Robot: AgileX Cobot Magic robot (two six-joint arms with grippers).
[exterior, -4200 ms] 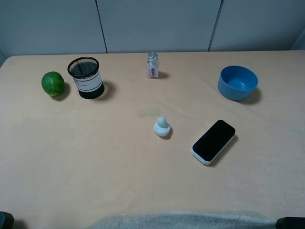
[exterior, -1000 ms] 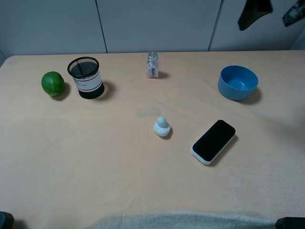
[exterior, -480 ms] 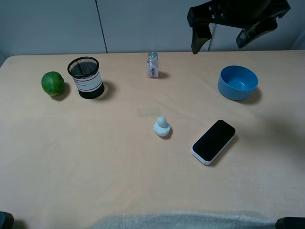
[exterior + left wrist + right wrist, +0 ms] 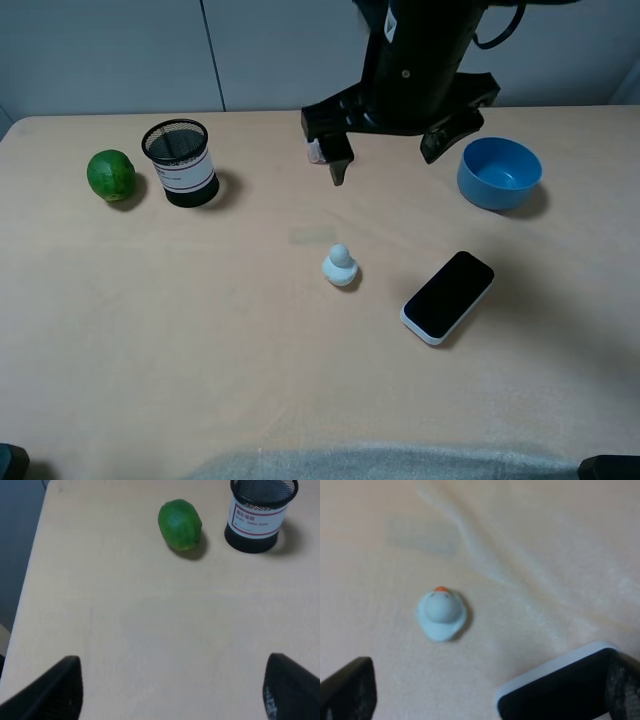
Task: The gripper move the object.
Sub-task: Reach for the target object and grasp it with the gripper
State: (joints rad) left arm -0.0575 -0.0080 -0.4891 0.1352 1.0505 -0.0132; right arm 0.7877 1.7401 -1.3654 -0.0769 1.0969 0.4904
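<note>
The object, a small pale white-bluish figurine (image 4: 340, 266), stands upright near the middle of the table. In the right wrist view it (image 4: 441, 615) shows from above with a small orange mark. My right gripper (image 4: 388, 155) hangs open above the table, behind the figurine and apart from it. Its two black fingertips (image 4: 346, 690) frame the right wrist view, with the figurine ahead of them. My left gripper (image 4: 175, 692) is open and empty over bare table at the near left, with its fingertips (image 4: 55, 690) wide apart.
A black phone (image 4: 449, 296) lies right of the figurine and shows in the right wrist view (image 4: 560, 685). A blue bowl (image 4: 499, 172) stands far right. A lime (image 4: 111, 175) and a mesh pen cup (image 4: 180, 162) stand far left. The glass shaker (image 4: 314, 151) is mostly hidden behind the arm.
My right arm has come in from the upper right and moved left and down, now over the back middle of the table and hiding the shaker. The objects have not moved.
</note>
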